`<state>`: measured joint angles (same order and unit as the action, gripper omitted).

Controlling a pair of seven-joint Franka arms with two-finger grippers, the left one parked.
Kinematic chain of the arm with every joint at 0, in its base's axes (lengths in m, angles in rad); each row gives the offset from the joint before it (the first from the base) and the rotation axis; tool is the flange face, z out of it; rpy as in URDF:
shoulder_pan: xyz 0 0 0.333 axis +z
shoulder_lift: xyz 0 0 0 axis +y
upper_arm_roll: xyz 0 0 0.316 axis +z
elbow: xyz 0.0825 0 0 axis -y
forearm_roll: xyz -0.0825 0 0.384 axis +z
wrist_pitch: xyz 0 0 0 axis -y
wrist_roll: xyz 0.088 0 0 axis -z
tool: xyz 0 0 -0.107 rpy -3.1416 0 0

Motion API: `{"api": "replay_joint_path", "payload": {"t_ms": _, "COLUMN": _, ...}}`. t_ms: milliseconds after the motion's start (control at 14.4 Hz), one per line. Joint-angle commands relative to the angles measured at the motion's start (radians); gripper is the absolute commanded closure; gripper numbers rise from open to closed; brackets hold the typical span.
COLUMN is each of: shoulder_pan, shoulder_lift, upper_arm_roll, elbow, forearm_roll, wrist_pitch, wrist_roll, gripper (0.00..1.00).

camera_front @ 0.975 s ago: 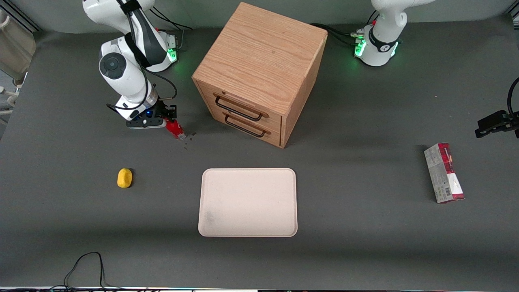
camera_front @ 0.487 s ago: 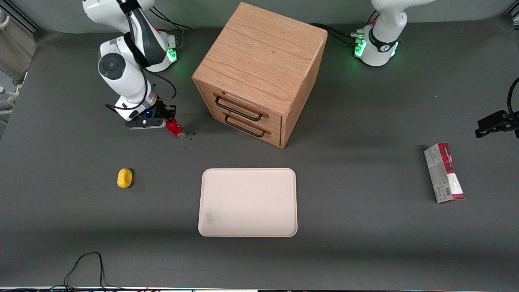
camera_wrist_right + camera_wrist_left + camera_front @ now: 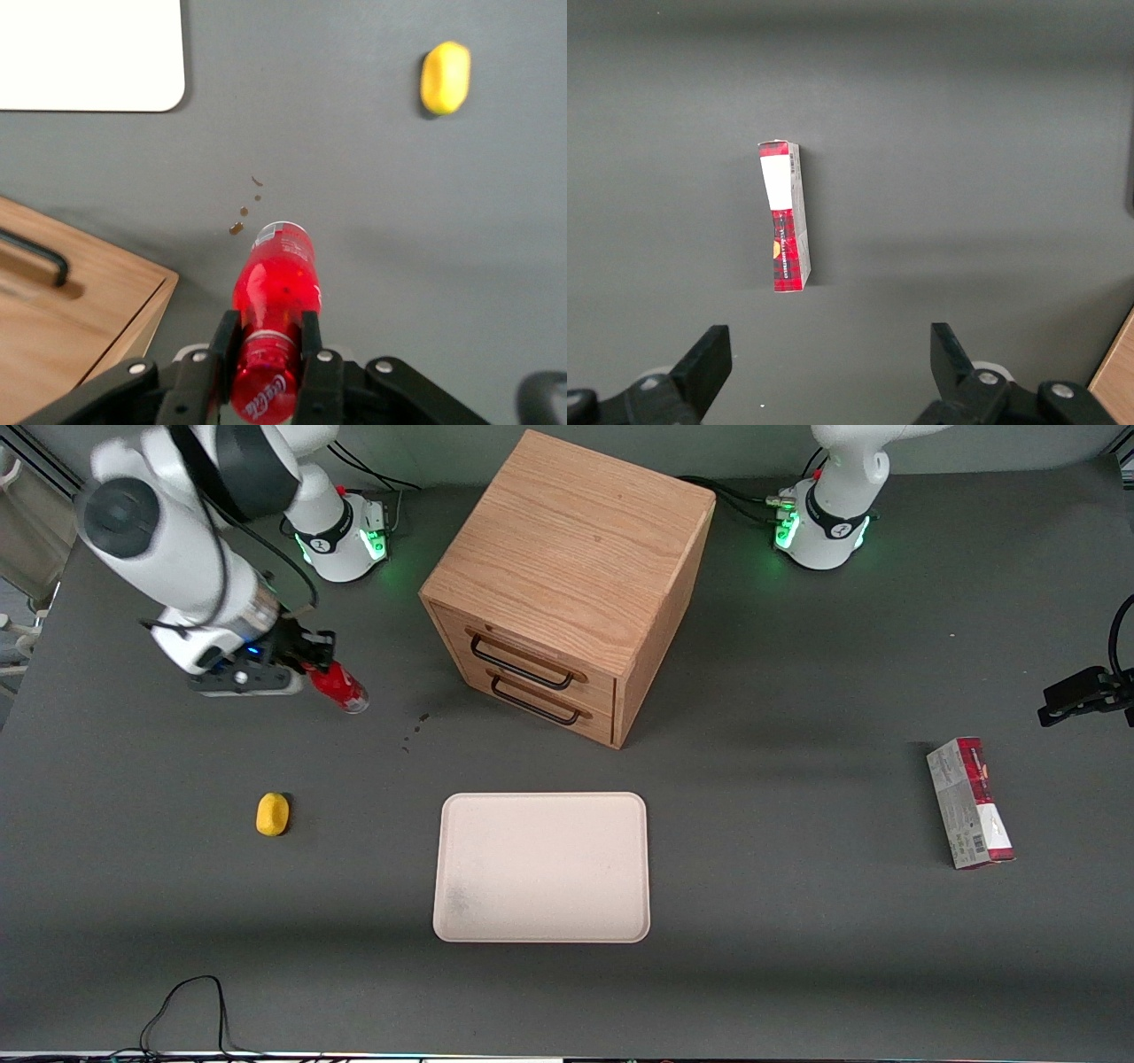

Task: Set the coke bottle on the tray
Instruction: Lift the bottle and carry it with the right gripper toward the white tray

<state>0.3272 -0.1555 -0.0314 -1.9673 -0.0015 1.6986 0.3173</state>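
1. Cabinet (image 3: 567, 584) stands mid-table, drawer fronts angled toward the tray; whether its drawers hold anything can't be seen.
2. Tray (image 3: 541, 866) lies flat and bare, nearer the front camera than the cabinet, ready to receive; the wrist view cuts it to one corner.
3. Gripper (image 3: 306, 666) hangs above the table toward the working arm's end, fingers (image 3: 223, 347) pinching the bottle.
4. Bottle (image 3: 339, 686) is held aloft, clear base sticking out for carrying; its cap shows between the fingers.
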Motion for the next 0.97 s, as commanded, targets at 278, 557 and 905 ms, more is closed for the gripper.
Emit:
{"api": "replay_joint_path", "payload": {"t_ms": 278, "shoulder_pan": -0.004, "shoulder_lift": 0.037, "upper_arm_roll": 0.002, "elbow": 0.332, "forearm_roll": 0.005, "wrist_pitch": -0.224, "wrist_roll": 0.0, "gripper": 0.99}}
{"api": "replay_joint_path", "payload": {"t_ms": 557, "shoulder_pan": -0.001, "shoulder_lift": 0.259, "upper_arm_roll": 0.004, "elbow": 0.621, "forearm_roll": 0.008, "wrist_pitch": -0.282, "wrist_roll": -0.001, "gripper": 0.99}}
{"api": "replay_joint_path", "payload": {"t_ms": 905, "shoulder_pan": 0.001, "shoulder_lift": 0.575, "upper_arm_roll": 0.015, "elbow": 1.011, "forearm_roll": 0.009, "wrist_pitch": -0.333, "wrist_roll": -0.001, "gripper": 1.0}}
